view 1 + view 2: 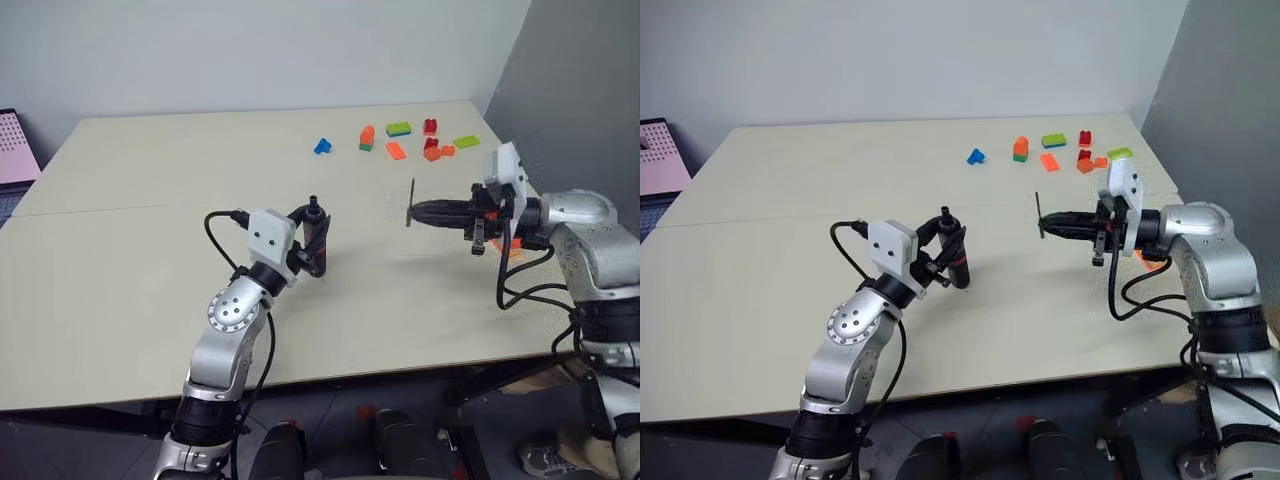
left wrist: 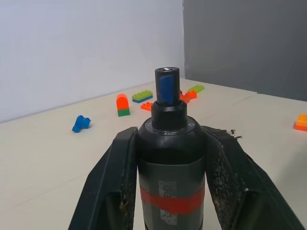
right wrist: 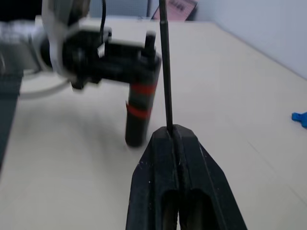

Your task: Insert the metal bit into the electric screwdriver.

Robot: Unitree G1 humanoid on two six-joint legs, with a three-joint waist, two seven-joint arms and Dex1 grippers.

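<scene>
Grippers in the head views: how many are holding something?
2. The left gripper, over mid-table, holds the screwdriver upright; the right gripper, nearer the right edge, pinches the metal bit.

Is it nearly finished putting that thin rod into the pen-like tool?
Not yet. Picking up looks done: the left gripper holds the electric screwdriver upright, and the right gripper pinches the metal bit. Still a clear gap between them; lining up and inserting remain.

Bare table [image 1: 150,250] between hands; toy bricks [image 1: 400,140] far off
</scene>
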